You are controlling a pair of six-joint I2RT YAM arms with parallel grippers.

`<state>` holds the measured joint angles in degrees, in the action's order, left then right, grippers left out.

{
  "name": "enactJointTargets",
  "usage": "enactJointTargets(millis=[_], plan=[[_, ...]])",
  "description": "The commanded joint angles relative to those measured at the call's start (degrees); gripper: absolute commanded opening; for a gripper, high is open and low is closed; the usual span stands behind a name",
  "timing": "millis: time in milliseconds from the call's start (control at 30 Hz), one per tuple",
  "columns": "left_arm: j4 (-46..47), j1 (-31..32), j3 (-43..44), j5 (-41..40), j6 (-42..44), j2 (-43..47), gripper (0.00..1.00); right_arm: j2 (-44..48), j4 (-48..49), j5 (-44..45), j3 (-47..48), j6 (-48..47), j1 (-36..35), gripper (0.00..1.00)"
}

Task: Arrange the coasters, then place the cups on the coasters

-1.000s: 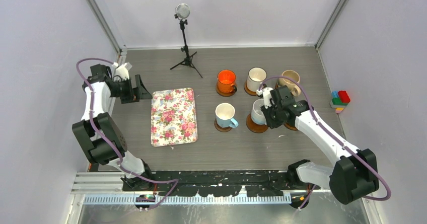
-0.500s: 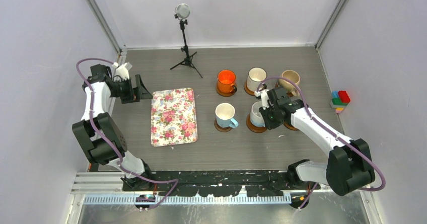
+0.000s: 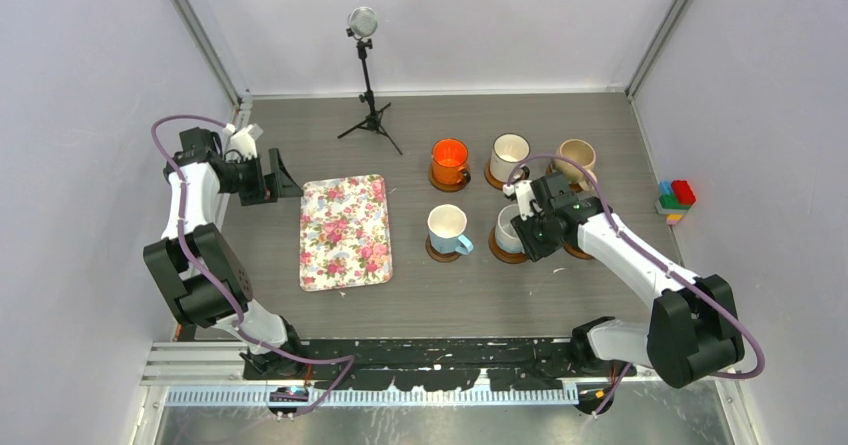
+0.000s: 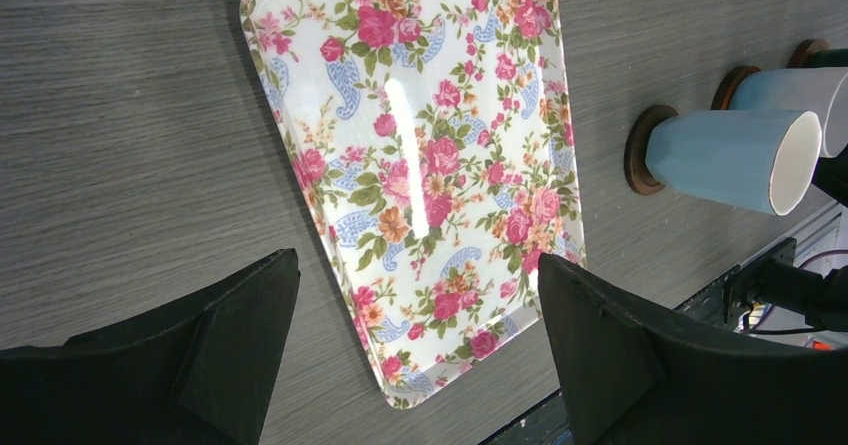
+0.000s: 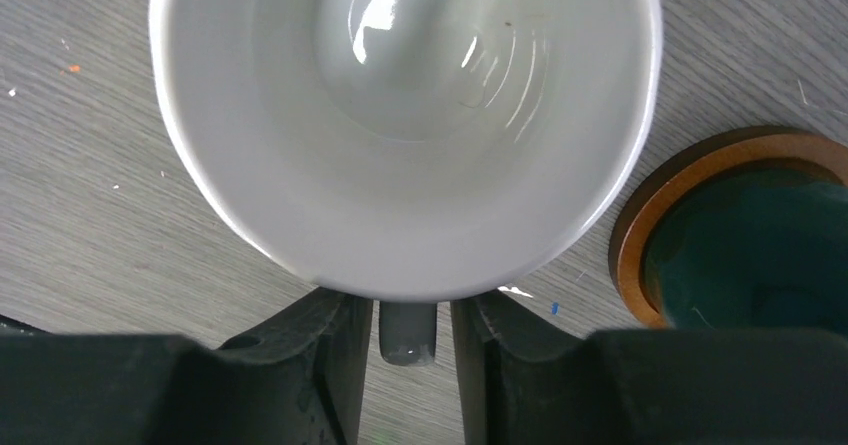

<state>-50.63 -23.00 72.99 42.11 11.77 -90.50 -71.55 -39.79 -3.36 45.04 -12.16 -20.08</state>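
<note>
R gripper (image 5: pixel 410 315) sits at the plain white ceramic mug (image 5: pixel 400 115). Its black fingers (image 5: pixel 330 350) straddle the mug's handle (image 5: pixel 407 335) w/ a thin gap on each side, so they're slightly spread, not pinching. The mug stands upright on a round brown wooden coaster (image 3: pixel 503 254) in the near row, just right of the light blue mug (image 3: pixel 447 227). The handle points back at the arm, prob. because that's the side it reaches from. My read: this cup is set down and the grip is off.

L gripper (image 4: pixel 420 365) hangs wide open & empty beside the rectangular floral tray (image 4: pixel 430 165), well apart from the cups (likely parked there to stay out of the R arm's way).

Far row: orange mug (image 3: pixel 450 160), white mug with dark rim (image 3: pixel 510 150), beige mug (image 3: pixel 577 155), each on a coaster.

Hard to see: the dark green mug (image 5: pixel 760 250) shows only in the wrist views, cut off by the frame edge, on its own copper-rimmed coaster (image 5: pixel 640 235). From above, the R arm covers it. From the wrist, the white mug blocks its coaster, so centring can't be judged there.
</note>
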Motion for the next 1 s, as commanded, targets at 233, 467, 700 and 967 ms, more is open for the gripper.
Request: enactJointTargets(millis=[233, 467, 700, 967], plan=[[-0.1, -0.4, -0.9, 1.4, 3.3, 1.4, 0.93, 1.2, -6.8, -2.7, 5.2, -4.1, 0.1, 0.49], [-2.2, -0.3, -2.6, -1.6, 8.5, 1.8, 0.99, 1.8, -12.6, -1.3, 9.6, -3.8, 0.1, 0.66], [-1.0, 0.4, -6.1, -7.3, 12.9, 1.1, 0.93, 2.6, -16.3, -2.6, 16.6, -1.7, 0.1, 0.78], [2.2, 4.1, -8.0, -14.0, 13.4, -3.8, 0.75, 1.7, -14.8, -3.9, 24.0, 0.9, 0.2, 0.79]])
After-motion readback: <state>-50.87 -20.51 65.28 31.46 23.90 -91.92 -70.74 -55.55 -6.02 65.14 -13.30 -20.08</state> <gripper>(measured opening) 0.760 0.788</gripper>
